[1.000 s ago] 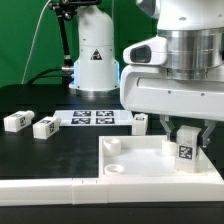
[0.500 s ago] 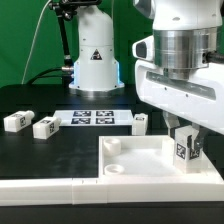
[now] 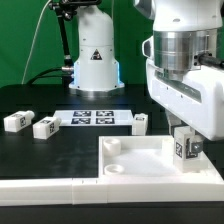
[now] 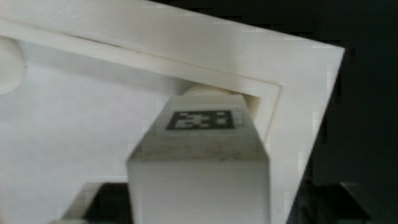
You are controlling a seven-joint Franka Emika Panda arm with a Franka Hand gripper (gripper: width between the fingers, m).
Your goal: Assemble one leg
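My gripper (image 3: 184,138) is shut on a leg (image 3: 184,149), a small white block with a square marker tag, held upright over the near corner on the exterior view's right of the large white panel (image 3: 135,160). In the wrist view the held leg (image 4: 201,160) runs down toward the panel's corner (image 4: 267,70), tag facing the camera. I cannot tell whether it touches the panel. Three more legs lie on the black table: two at the exterior view's left (image 3: 14,121) (image 3: 45,127) and one behind the panel (image 3: 140,122).
The marker board (image 3: 95,118) lies flat on the table behind the panel. A white robot base (image 3: 93,60) stands at the back. A round socket (image 3: 112,146) shows at the panel's far left corner. A white rail (image 3: 50,186) runs along the front.
My gripper has stayed in place with the leg in it, still over the panel's right near corner. The loose legs have not moved.
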